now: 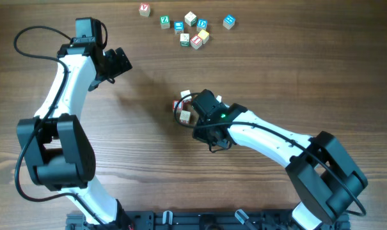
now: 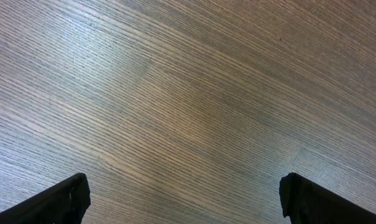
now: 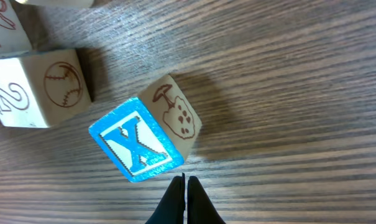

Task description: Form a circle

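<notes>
Your tight ring of tiny wooden letter cubes [image 1: 183, 108] sat mid-frame overhead, partly under the R gripper [image 3: 184, 186], jaws pressed together beside the blue-X cube [image 3: 137, 144], while the L gripper [image 2: 184, 199] stood spread wide, holding nothing; cubes looked light, rigid and skiddy, so nudging flat faces seemed best.

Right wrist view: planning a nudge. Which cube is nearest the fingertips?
The blue X cube, tilted, just ahead of the right gripper; the baseball cube lies farther left.
</notes>
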